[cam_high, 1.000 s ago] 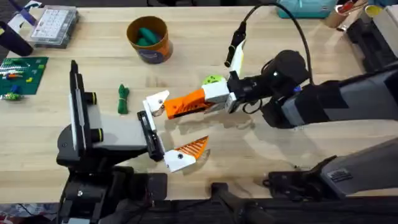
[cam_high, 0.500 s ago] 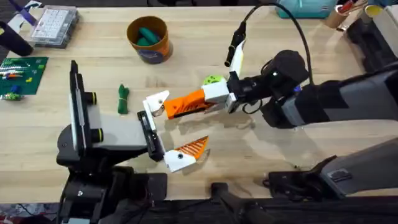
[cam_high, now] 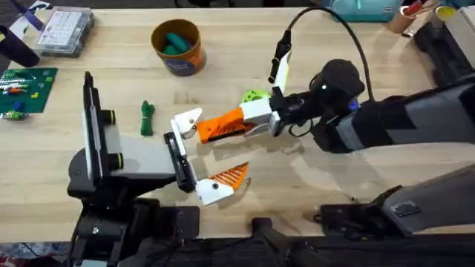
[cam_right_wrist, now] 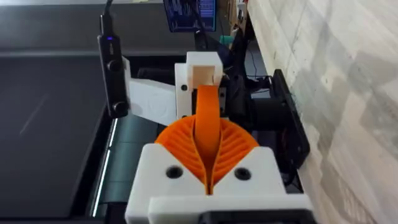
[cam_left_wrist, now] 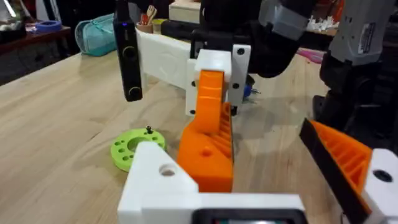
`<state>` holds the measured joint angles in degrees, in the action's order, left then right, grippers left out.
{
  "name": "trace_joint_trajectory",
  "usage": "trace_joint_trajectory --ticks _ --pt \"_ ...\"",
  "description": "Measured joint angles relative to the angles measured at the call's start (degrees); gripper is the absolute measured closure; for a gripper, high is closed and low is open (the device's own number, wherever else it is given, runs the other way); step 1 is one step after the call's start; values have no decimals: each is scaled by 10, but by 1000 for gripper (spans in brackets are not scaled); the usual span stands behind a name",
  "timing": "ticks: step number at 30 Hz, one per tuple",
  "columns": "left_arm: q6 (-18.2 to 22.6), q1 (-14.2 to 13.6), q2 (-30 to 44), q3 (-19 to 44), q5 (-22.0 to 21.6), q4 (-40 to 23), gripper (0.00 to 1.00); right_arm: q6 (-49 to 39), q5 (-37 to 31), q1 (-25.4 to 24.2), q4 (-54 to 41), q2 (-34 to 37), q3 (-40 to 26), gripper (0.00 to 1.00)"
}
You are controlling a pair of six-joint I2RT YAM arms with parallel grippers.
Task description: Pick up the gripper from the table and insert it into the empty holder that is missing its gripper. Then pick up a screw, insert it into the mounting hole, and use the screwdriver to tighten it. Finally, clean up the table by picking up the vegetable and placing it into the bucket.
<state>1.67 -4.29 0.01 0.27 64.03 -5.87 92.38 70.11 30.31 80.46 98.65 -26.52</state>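
Observation:
My right gripper (cam_high: 251, 116) is shut on the gripper (cam_high: 220, 124), a loose orange ribbed finger, held level above the table. Its broad end meets the empty white holder (cam_high: 187, 119) on my left arm; in the left wrist view the gripper (cam_left_wrist: 208, 140) lies against that holder (cam_left_wrist: 163, 180). My left gripper (cam_high: 204, 152) stands open, its one fitted orange finger (cam_high: 226, 178) far from the holder. A small screw (cam_left_wrist: 148, 130) stands on a lime-green disc (cam_high: 254, 95). The dark-green vegetable (cam_high: 147, 117) lies left of the holder. The orange bucket (cam_high: 178, 46) stands at the back. The screwdriver is hidden.
Teal pieces lie inside the bucket. A clear parts box (cam_high: 65, 30) and a green board (cam_high: 26, 87) sit at the far left. A black camera stick (cam_high: 280, 59) with its cable rises from the right wrist. There is free tabletop in front of the right arm.
The right arm's elbow has edged slightly to the left. The orange finger stays against the white holder, and the left arm has not moved.

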Motion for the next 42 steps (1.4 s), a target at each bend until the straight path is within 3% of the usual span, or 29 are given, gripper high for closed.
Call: trace_joint_trajectory --ticks 42 --pt "1 0 0 0 -2 2 10 -11 -19 2 22 0 0 987"
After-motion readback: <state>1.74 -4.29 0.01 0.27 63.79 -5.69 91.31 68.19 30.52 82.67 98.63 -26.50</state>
